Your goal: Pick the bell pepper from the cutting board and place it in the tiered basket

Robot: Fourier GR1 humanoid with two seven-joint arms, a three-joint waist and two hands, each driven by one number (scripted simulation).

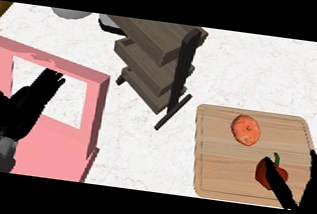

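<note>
Fingers of the right hand (312, 192) reach up from the lower right corner, spread apart and mostly straight, with a thin finger passing over the bell pepper and the broader fingers well off to its right. The thin finger lies slantwise across the pepper's middle, its tip at the upper left; the pepper is not yet between the fingers, and nothing is lifted. The left hand (20, 108) rests open at the left, fingers up, in front of a pink frame-like object (64, 139).

One red bell pepper lies on the one wooden cutting board (216, 172), near the board's lower right corner. Its green stem points up the view, away from the robot, so its long axis runs roughly front to back. One orange round fruit (246, 130) sits on the same board, farther up and apart from the pepper. One dark wooden tiered basket (155, 60) stands on the white marbled surface (270, 73) beyond the board, to its left.
</note>
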